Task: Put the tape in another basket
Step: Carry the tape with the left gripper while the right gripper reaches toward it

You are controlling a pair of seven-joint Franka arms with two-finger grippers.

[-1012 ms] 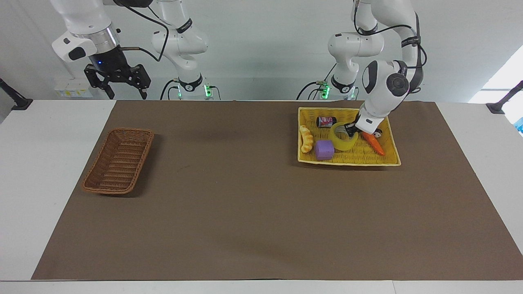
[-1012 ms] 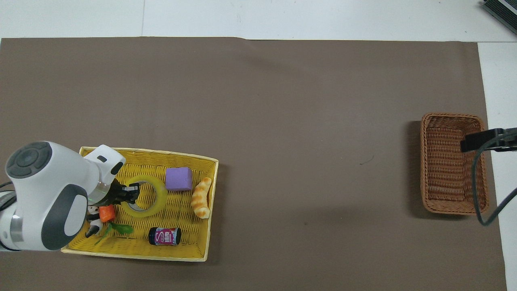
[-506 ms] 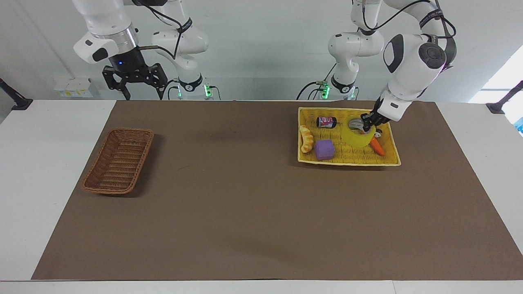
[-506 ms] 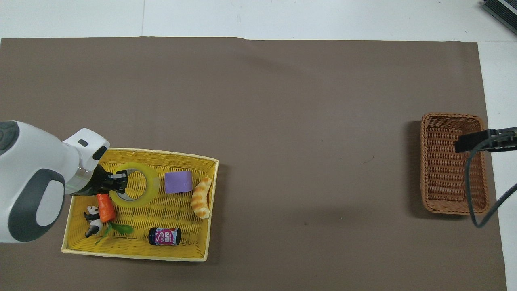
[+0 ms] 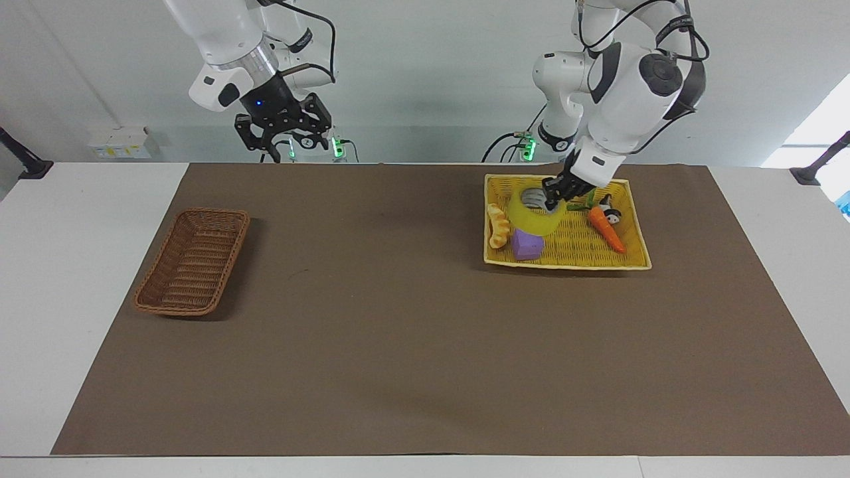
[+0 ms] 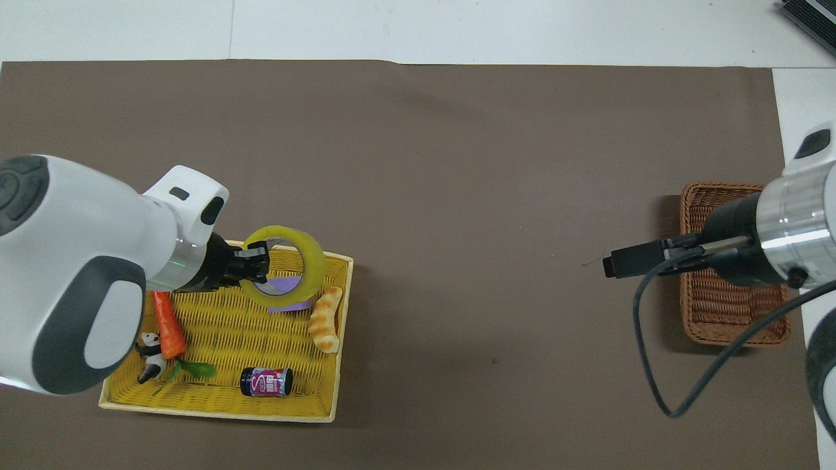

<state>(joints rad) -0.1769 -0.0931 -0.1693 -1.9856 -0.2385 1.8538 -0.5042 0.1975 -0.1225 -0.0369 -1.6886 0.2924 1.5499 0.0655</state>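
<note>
The tape (image 5: 524, 216), a translucent yellow roll, hangs tilted in my left gripper (image 5: 554, 196), whose fingers are shut on its rim. It is in the air over the purple cube (image 5: 528, 247) in the yellow tray (image 5: 564, 264). From overhead, the tape (image 6: 315, 262) and left gripper (image 6: 255, 262) are over the tray's edge farthest from the robots. The dark brown wicker basket (image 5: 192, 262) stands empty at the right arm's end; overhead the right arm covers part of the basket (image 6: 731, 320). My right gripper (image 5: 287, 141) is open, raised over the table.
The yellow tray (image 6: 215, 411) also holds a bread roll (image 6: 324, 320), a small can (image 6: 266, 382), a toy carrot (image 6: 168, 320) and a panda figure (image 6: 150, 349). Brown mat (image 5: 398, 318) covers the table between tray and basket.
My left gripper lifted the tape off the tray floor and carried it over the purple cube, toward the middle of the table. My right arm swung from its end toward the middle.
</note>
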